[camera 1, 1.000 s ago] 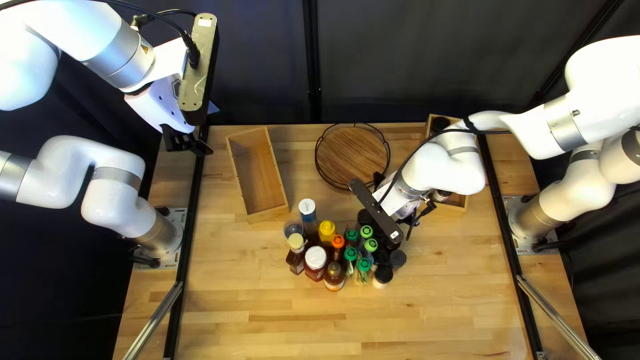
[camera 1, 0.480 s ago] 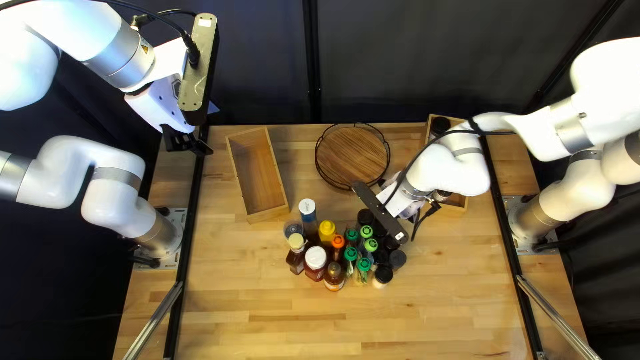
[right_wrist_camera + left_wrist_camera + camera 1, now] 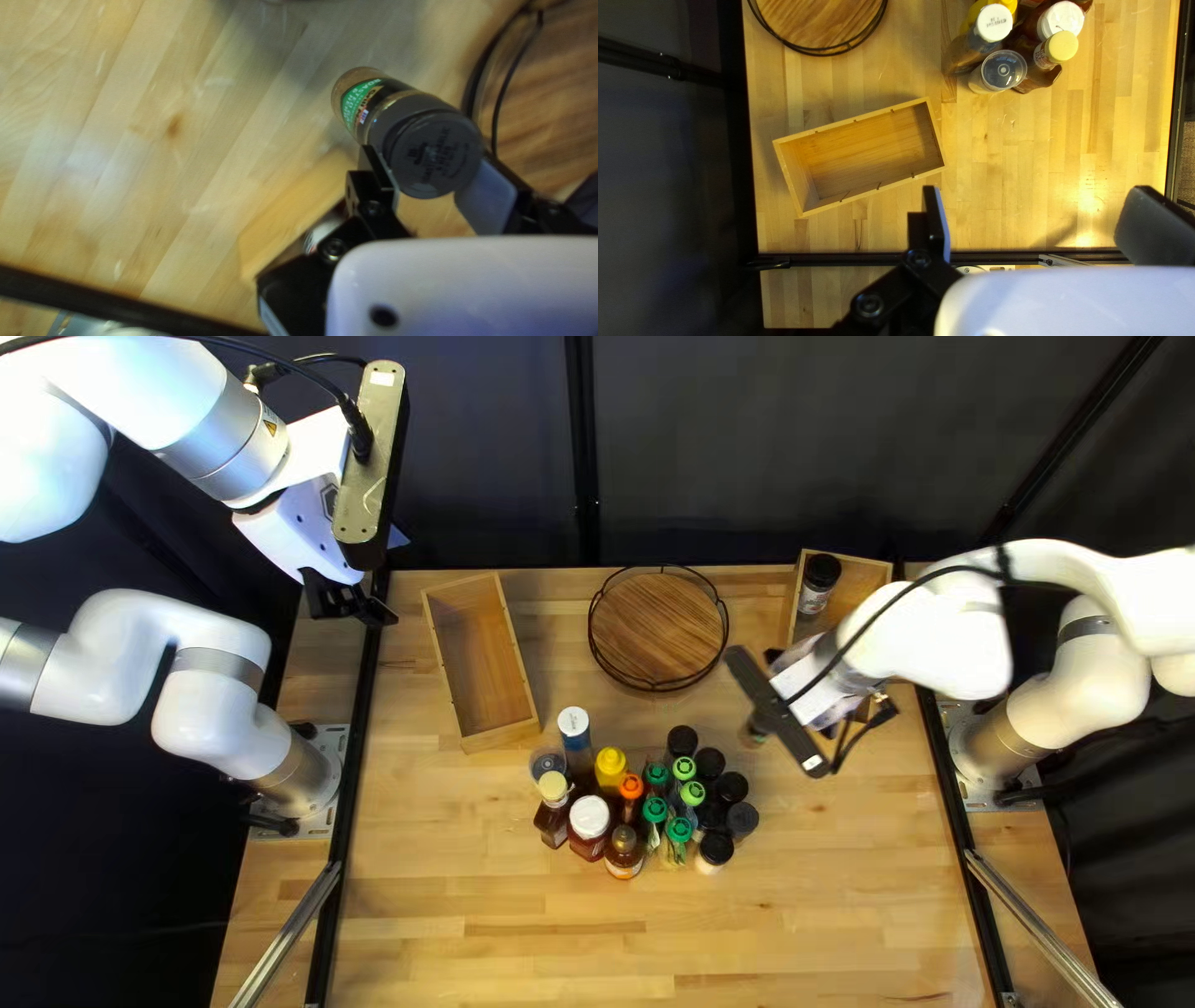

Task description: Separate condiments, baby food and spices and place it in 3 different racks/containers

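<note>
In the top left view my left gripper point(image 3: 352, 605) hangs past the table's far left corner; in the left wrist view this gripper point(image 3: 1033, 205) stands open and empty. My right gripper point(image 3: 807, 695) is beside the right wooden box point(image 3: 869, 575), fingertips hidden. The right wrist view shows this gripper point(image 3: 430, 171) shut on a dark-lidded spice jar point(image 3: 358, 102). Another black-lidded jar point(image 3: 817, 585) stands in that box. Empty are the left wooden box point(image 3: 486, 662) and the round wire-rimmed rack point(image 3: 657, 629). Grouped mid-table are a yellow-capped bottle point(image 3: 610, 763), a white-lidded jar point(image 3: 589, 819), green-capped bottles point(image 3: 679, 831) and black-lidded jars point(image 3: 731, 787).
A clear cup point(image 3: 1003, 71) stands at the group's edge, beside a white-capped bottle point(image 3: 575, 732). Black rails point(image 3: 361, 697) run along both table sides. My right arm reaches over part of the right box; a cable loops beside its gripper.
My right arm has moved right in the top left view, from over the bottle group to the right box. The black-lidded jars beneath have come into view. The left arm is still.
</note>
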You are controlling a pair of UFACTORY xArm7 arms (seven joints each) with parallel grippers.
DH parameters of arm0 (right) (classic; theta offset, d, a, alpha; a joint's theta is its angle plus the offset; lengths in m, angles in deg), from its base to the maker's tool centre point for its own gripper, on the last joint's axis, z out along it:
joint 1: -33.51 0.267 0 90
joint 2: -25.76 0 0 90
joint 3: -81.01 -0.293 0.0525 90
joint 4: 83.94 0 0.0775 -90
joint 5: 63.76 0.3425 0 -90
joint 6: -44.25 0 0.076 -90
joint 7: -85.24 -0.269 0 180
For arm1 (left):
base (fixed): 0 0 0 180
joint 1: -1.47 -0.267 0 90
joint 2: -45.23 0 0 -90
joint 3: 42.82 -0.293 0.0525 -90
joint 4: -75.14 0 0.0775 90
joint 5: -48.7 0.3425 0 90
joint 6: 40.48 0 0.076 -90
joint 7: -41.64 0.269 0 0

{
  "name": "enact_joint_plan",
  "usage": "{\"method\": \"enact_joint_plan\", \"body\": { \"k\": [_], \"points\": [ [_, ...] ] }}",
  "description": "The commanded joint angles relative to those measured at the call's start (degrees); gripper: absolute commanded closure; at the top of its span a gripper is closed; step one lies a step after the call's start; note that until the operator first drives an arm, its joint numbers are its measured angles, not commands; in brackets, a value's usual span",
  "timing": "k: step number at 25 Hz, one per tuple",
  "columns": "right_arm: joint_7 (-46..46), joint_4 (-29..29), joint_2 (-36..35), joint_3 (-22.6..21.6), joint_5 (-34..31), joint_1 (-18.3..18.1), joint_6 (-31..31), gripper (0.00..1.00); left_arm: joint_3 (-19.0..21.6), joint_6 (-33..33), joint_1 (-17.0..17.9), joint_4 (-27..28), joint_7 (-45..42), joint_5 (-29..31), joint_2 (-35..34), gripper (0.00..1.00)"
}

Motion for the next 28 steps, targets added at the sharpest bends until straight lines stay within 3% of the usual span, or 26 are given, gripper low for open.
{"method": "enact_joint_plan", "body": {
  "k": [1, 5, 9, 16, 21, 28],
  "points": [
    [-0.4, 1.17, -7.22, 2.93, 0.99, 0.2, -7.5, 1.0, 0.0, 0.0, 0.0, 0.0, 0.0, 0.0, 0.0, 0.0],
    [-0.83, -0.64, -11.79, 5.0, 0.27, -0.57, -15.64, 1.0, 0.0, 0.0, 0.0, 0.0, 0.0, 0.0, 0.0, 0.0],
    [-1.39, -4.29, -11.7, 6.2, -0.84, -1.87, -23.22, 1.0, 0.0, 0.0, 0.0, 0.0, 0.0, 0.0, 0.0, 0.0],
    [-4.89, -6.15, -10.17, 4.57, -3.34, -4.31, -28.17, 1.0, 0.0, 0.0, 0.0, 0.0, 0.0, 0.0, 0.0, 0.0],
    [-8.13, -5.55, -11.48, 3.04, -6.7, -6.78, -28.39, 1.0, 0.0, 0.0, 0.0, 0.0, 0.0, 0.0, 0.0, 0.0],
    [-6.11, 2.71, -18.41, 6.89, -9.79, -8.57, -21.8, 1.0, 0.0, 0.0, 0.0, 0.0, 0.0, 0.0, 0.0, 0.0]
  ]
}}
